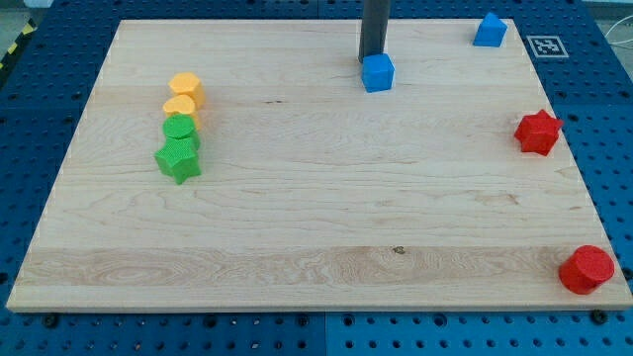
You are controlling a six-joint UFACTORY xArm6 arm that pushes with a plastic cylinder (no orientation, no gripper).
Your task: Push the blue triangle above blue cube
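The blue cube (378, 72) sits near the view's top, just right of centre. The blue triangle (490, 31) sits at the view's top right corner of the board, well to the right of the cube and a little higher. My tip (370, 59) comes down from the top edge and touches the cube's upper left side.
The wooden board (316, 227) lies on a blue pegboard table. Two yellow blocks (185, 89) (181, 108), a green block (182, 130) and a green star (179, 159) form a column at the left. A red star (538, 133) and a red cylinder (587, 269) sit at the right edge.
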